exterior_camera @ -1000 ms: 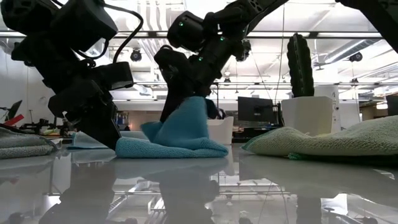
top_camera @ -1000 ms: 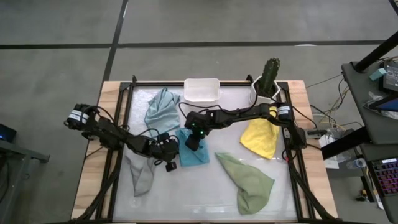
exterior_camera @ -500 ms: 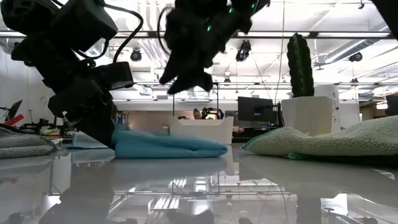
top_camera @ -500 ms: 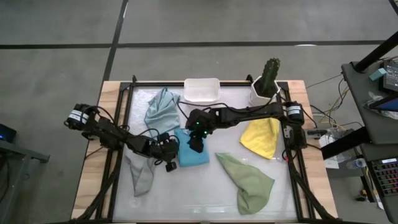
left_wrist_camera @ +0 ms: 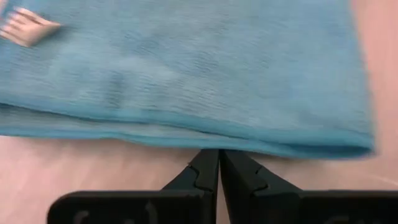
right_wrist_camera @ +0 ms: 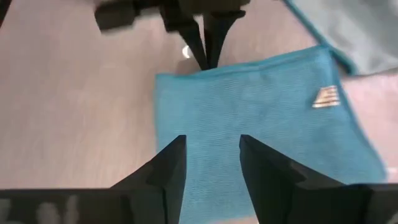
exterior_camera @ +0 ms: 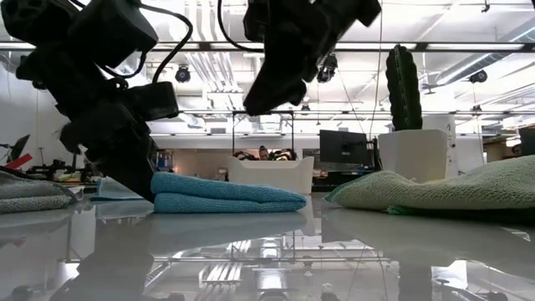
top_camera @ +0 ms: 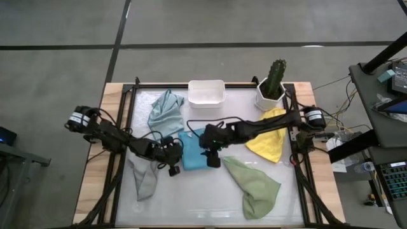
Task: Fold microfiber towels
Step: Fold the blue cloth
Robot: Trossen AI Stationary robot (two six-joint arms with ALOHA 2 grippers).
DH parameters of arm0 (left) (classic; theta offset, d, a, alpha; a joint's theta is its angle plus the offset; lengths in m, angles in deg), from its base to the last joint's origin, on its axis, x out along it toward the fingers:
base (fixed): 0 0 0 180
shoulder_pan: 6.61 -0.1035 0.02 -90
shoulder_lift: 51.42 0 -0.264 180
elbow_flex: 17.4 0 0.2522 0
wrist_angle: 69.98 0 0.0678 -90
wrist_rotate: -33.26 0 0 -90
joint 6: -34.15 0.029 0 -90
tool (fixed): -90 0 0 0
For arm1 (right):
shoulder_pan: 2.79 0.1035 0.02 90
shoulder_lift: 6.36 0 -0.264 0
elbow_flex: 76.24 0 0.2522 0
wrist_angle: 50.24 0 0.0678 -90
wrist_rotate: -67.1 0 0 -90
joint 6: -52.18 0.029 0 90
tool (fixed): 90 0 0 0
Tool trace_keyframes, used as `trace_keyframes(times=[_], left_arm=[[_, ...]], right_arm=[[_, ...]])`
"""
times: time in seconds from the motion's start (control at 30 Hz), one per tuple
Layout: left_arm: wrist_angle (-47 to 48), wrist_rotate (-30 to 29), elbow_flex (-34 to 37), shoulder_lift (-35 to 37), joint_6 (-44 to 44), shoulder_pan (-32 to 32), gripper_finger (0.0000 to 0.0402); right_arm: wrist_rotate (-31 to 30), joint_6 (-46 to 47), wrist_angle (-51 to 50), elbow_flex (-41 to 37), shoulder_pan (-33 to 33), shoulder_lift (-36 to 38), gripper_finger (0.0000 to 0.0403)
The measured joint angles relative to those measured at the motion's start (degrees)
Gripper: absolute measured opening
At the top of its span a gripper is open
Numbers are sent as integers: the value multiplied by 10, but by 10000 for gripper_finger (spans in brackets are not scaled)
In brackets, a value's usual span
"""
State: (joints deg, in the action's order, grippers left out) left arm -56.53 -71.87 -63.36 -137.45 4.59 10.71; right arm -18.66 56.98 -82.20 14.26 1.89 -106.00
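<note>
The bright blue towel [top_camera: 193,150] lies folded flat in two layers on the table's middle [exterior_camera: 226,196]. My left gripper [top_camera: 177,154] is shut, its tips [left_wrist_camera: 219,158] at the towel's left edge. My right gripper [top_camera: 214,159] hangs open above the towel's right part [right_wrist_camera: 211,168], clear of it [exterior_camera: 267,92]. A pale blue-grey towel [top_camera: 165,111], a grey towel [top_camera: 145,179], a sage green towel [top_camera: 254,184] and a yellow towel [top_camera: 267,138] lie crumpled around it. My left gripper's shut fingertips [right_wrist_camera: 205,59] come slanting down from the table's left side to the blue towel's layered left edge [left_wrist_camera: 217,142]. The towel lies flat on the table. I cannot tell whether the tips touch the cloth or stop just short of it.
A white tub [top_camera: 206,92] stands at the far edge, and a cactus in a white pot [top_camera: 273,86] at the far right. Bare tabletop [top_camera: 191,197] lies near the front edge between the grey and green towels.
My right gripper has let go of the blue towel's raised part, risen, rolled, and gone toward the table's right and near edges. The raised part has dropped, and the towel now lies flat, folded over on itself.
</note>
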Motion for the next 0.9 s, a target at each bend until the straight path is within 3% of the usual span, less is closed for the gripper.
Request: trace_keyframes(times=[0.2, 0.47, 0.7, 0.9], left_arm=[[14, 40, 0, 44, 0, 0, 1], [0, 32, -12, 84, 19, 0, 1], [-87, 28, -10, 59, 25, 2, 1], [-113, 69, -11, 7, 29, 5, 1]], right_arm=[[1, -18, 89, -62, 14, -1, 123], [5, -29, 174, -117, 18, -1, 136], [7, -24, 269, -172, 23, -1, 173], [6, -27, 376, -232, 23, -1, 157]])
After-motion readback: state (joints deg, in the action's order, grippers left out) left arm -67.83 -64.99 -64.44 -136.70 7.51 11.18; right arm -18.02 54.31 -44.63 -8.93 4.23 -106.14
